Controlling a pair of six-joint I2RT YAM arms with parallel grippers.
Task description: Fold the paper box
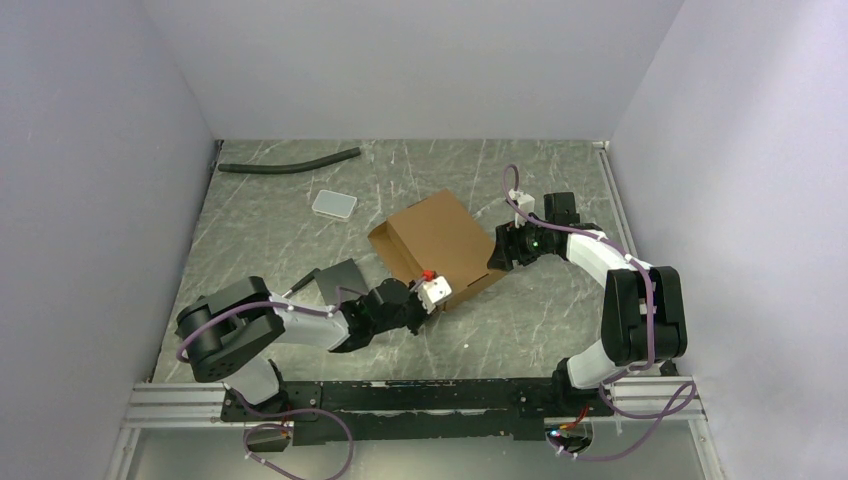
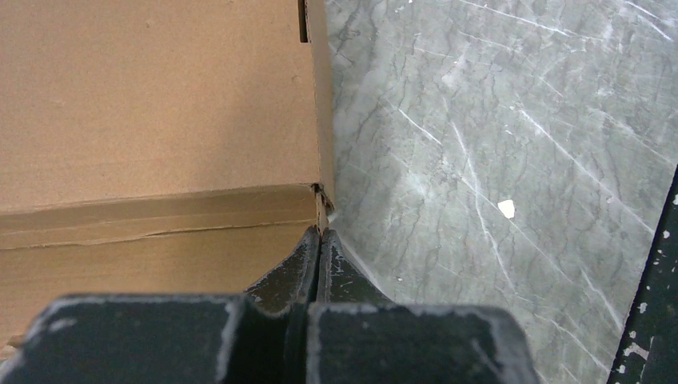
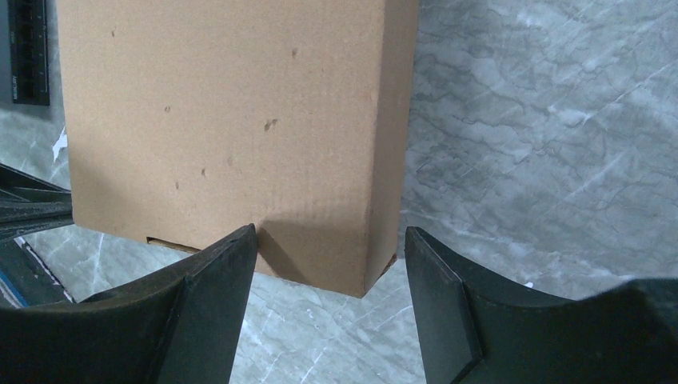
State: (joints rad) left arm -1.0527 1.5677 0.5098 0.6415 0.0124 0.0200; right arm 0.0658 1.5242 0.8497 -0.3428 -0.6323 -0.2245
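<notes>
Now the left arm (image 1: pixel 300 322) lies low across the table (image 1: pixel 560 320), stretched toward the middle. The left gripper (image 2: pixel 320 240) has its fingers pressed together, tips against a near corner of the paper box (image 1: pixel 438 240). The right arm (image 1: pixel 600 255) bends in from the right. The right gripper (image 3: pixel 330 232) stands spread, astride another corner; whether it touches is unclear. The box sits mid-table between both grippers. It is plain brown cardboard with creased edges and a slot near one corner.

Black-and-white arms (image 1: pixel 310 325); purple cables (image 1: pixel 654 320); scuffed, matte black pincer fingers (image 2: pixel 294 276).
</notes>
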